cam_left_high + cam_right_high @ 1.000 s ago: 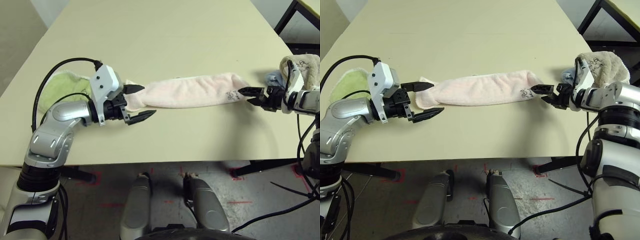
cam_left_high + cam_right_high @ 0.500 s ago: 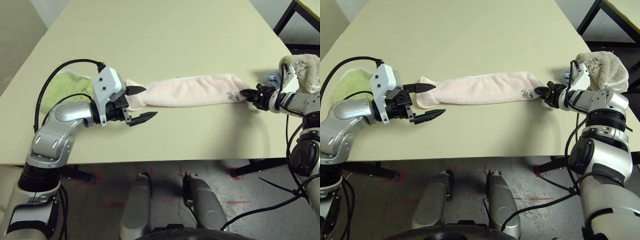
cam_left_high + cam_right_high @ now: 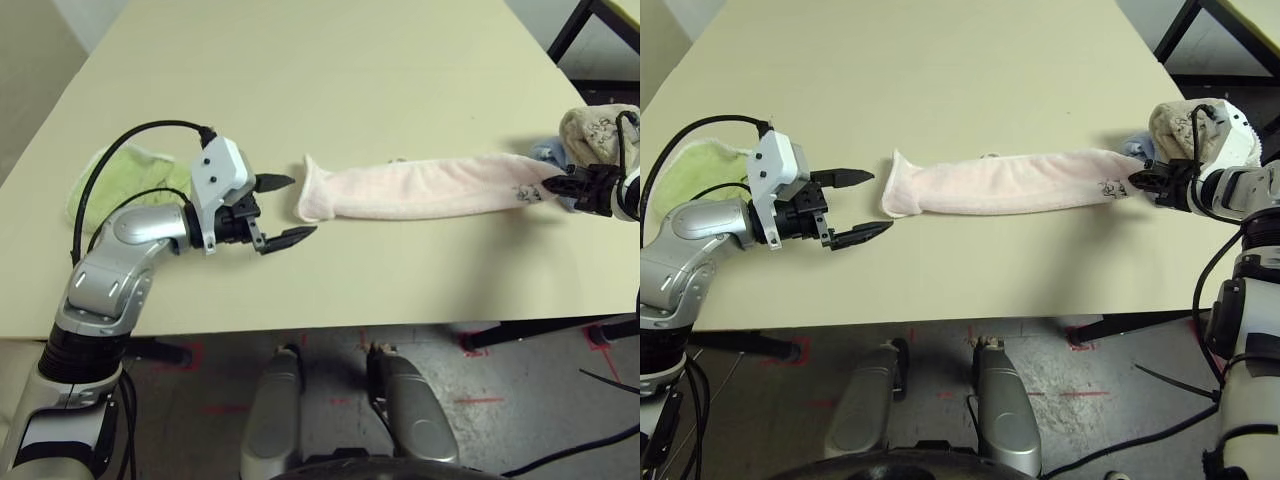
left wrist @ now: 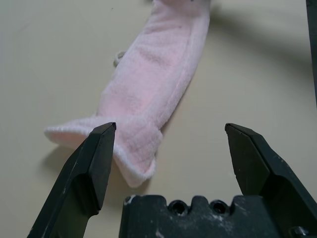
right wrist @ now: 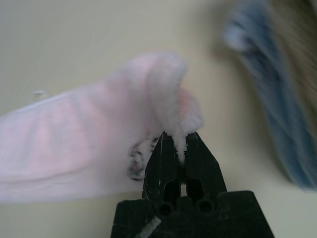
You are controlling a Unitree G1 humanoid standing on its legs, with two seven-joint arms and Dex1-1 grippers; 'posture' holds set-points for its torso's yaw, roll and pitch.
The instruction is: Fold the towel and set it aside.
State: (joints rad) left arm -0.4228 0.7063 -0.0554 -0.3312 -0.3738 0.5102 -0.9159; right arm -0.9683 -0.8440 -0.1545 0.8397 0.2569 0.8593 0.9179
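Towel (image 3: 420,187) lies as one long narrow strip flat on the table (image 3: 300,60), not yet folded end to end and not set aside. Right gripper (image 5: 181,148) has its jaws pressed together, pinching the strip's end by the dark embroidered mark. Left gripper (image 3: 287,210) has jaws spread wide with nothing in them; the strip's other, flared end lies just ahead of those jaws, apart from them. Left to do, by my read: grab that free end, bring the ends together, move it aside. Green cloth (image 3: 125,175) sits behind the left jaws; beige cloth (image 3: 1185,125) and blue cloth (image 5: 270,94) crowd close beside the right jaws and could snag.
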